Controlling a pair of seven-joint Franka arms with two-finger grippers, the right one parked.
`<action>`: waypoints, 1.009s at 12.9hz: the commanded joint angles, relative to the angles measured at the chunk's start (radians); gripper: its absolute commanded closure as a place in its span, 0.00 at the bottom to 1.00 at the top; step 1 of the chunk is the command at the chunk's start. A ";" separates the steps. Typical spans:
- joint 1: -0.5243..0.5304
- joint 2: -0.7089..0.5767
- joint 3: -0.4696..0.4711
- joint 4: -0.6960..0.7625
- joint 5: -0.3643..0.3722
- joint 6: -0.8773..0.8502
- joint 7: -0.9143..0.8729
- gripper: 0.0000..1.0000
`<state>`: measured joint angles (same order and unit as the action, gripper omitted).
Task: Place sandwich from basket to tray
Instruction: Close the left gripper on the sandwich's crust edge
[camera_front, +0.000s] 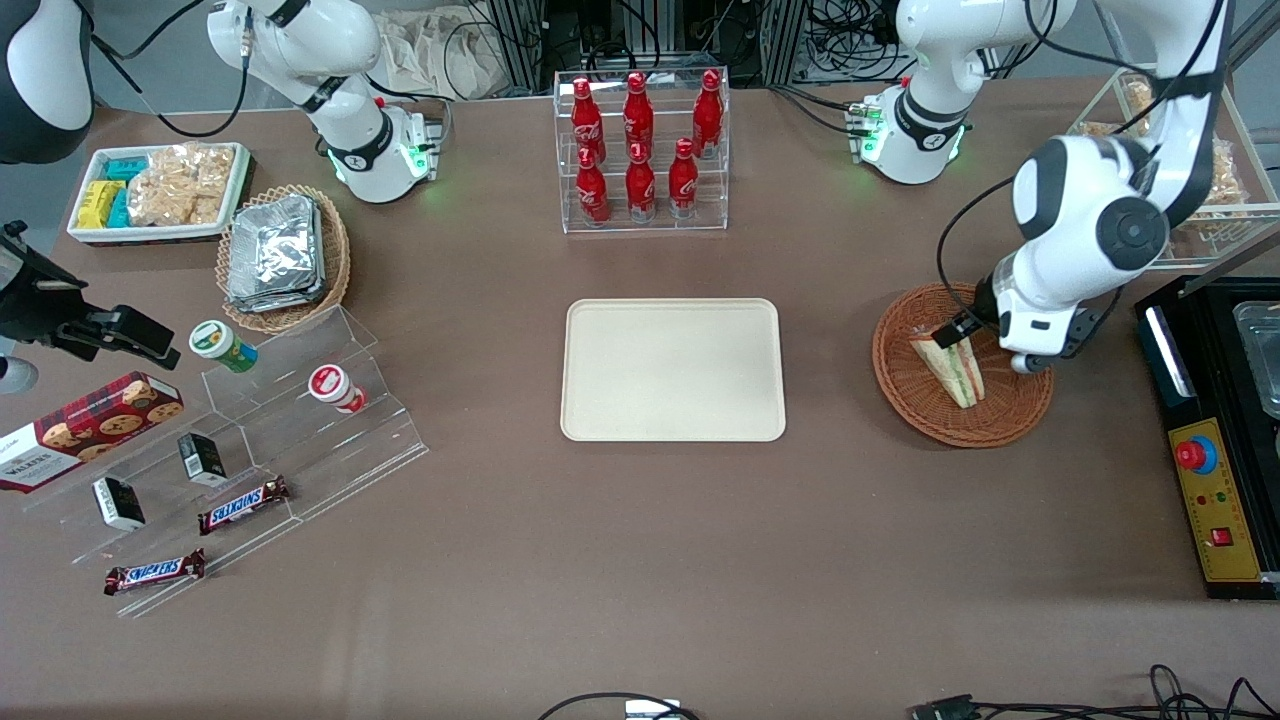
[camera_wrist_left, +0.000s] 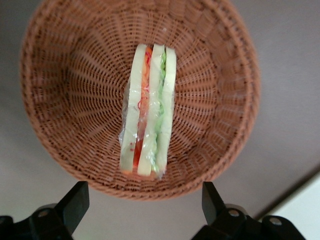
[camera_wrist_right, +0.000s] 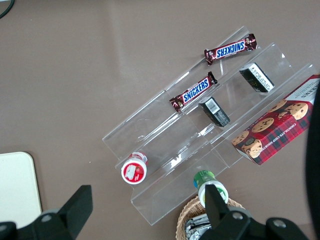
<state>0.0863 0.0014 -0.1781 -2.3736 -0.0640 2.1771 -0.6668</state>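
The sandwich (camera_front: 950, 368), a clear-wrapped wedge of white bread with green and red-orange filling, lies in the round reddish-brown wicker basket (camera_front: 900, 392) toward the working arm's end of the table. The left gripper (camera_front: 972, 336) hangs just above the basket, over the end of the sandwich farther from the front camera. In the left wrist view the sandwich (camera_wrist_left: 148, 115) lies on its edge in the basket (camera_wrist_left: 70, 100), and the gripper (camera_wrist_left: 144, 206) is open and empty, its fingers (camera_wrist_left: 76, 200) spread wide above the basket's rim. The cream-beige tray (camera_front: 672, 370) lies flat at the table's middle with nothing on it.
A clear rack of red bottles (camera_front: 640, 140) stands farther from the camera than the tray. A black control box (camera_front: 1215, 480) and the cream-beige tray flank the basket. A tan basket with foil packets (camera_front: 282, 255), a white snack tray (camera_front: 160, 190) and a stepped stand (camera_front: 260, 450) lie toward the parked arm's end.
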 joint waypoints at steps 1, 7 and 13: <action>0.004 0.063 -0.004 -0.016 0.004 0.076 -0.016 0.00; 0.020 0.143 -0.004 -0.047 0.046 0.182 -0.005 0.00; 0.021 0.152 -0.004 -0.045 0.085 0.184 -0.002 1.00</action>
<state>0.0986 0.1568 -0.1780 -2.4073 -0.0016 2.3386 -0.6666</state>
